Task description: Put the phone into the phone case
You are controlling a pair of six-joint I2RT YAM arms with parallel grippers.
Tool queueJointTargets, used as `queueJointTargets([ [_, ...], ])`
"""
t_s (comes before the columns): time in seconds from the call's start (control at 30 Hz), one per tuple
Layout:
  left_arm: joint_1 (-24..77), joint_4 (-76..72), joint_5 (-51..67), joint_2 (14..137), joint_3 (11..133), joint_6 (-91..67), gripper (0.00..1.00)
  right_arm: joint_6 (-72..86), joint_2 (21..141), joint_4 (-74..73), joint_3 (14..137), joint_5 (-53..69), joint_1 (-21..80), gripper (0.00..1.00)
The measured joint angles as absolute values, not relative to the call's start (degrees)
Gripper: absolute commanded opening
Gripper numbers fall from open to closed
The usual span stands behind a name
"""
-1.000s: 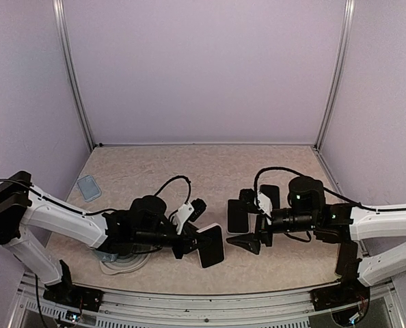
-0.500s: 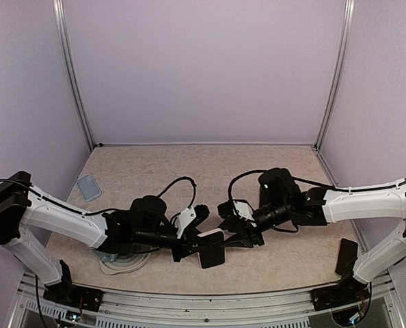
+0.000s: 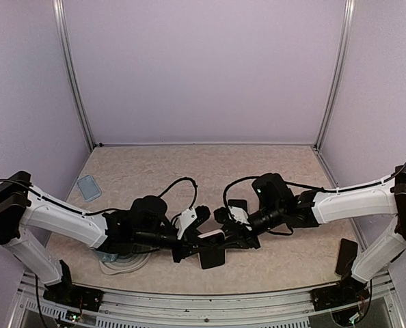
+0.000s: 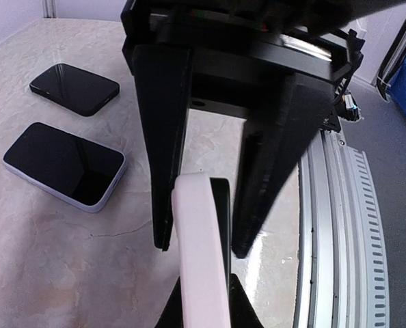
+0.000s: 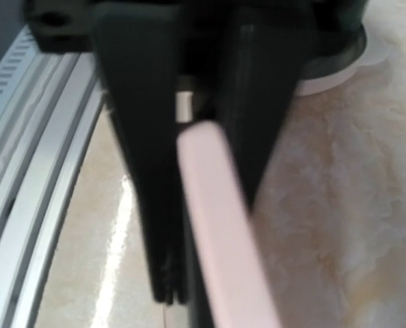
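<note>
- The left gripper pinches a pale-edged slab, probably the phone case.
- The right gripper fingers closely flank the same slab; the view is blurred, so I cannot tell if they press.
- A white-rimmed phone lies flat, apart from the left fingers.

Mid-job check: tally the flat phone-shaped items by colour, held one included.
Plain black rectangular slabs: 2
Black-faced, pale-edged rectangular slabs: 2
Light blue rounded rectangular piece: 1
Total: 5
</note>
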State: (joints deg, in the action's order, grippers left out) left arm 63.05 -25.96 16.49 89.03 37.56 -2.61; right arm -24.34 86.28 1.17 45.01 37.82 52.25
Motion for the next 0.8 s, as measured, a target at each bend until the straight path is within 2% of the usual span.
queueJointTargets([
  [0.03,63.11,-25.82,16.53,89.03,37.63,-2.50,0.05,-24.34,86.54,1.52,45.01,38.06,52.12,0.00],
  [0.2,63.42,-25.41,17.04,88.97,37.71,-0.16,0.05,-22.09,87.09,1.02,44.99,40.97,51.48,0.00],
  [0.23,63.44,-25.23,17.08,88.97,37.78,0.03,0.09,-22.13,87.11,0.99,44.97,40.99,51.48,0.00],
  [0.37,63.48,-23.92,16.84,88.97,38.37,-0.30,0.47,-22.90,87.09,0.95,44.95,41.39,51.48,0.00],
  [0.4,63.48,-23.18,16.47,88.99,38.61,-0.60,0.53,-23.22,87.11,1.04,44.95,41.39,51.59,0.00],
  [0.47,63.53,-22.06,15.64,88.97,38.74,-1.45,0.58,-23.70,87.11,1.17,44.95,41.36,51.64,0.00],
  [0.5,63.53,-21.67,15.16,88.97,38.74,-1.93,0.56,-23.92,87.11,1.19,44.95,41.36,51.64,0.00],
  [0.53,63.53,-21.43,14.55,88.92,38.68,-2.26,0.49,-23.97,87.11,1.23,44.95,41.39,51.64,0.00],
  [0.6,63.53,-21.71,13.63,88.62,38.20,-2.70,0.25,-23.97,87.11,1.39,44.93,41.43,51.64,0.02],
  [0.67,63.59,-22.02,13.78,88.47,38.00,-3.20,0.01,-23.24,87.15,1.85,44.86,40.97,51.64,0.15],
  [0.73,64.31,-22.41,13.41,88.47,38.00,-2.42,0.00,-22.11,87.24,2.59,44.62,40.47,51.64,0.26],
  [0.8,64.38,-22.57,13.13,88.49,38.00,-2.92,0.00,-21.63,87.48,3.62,44.10,39.97,51.64,0.33],
])
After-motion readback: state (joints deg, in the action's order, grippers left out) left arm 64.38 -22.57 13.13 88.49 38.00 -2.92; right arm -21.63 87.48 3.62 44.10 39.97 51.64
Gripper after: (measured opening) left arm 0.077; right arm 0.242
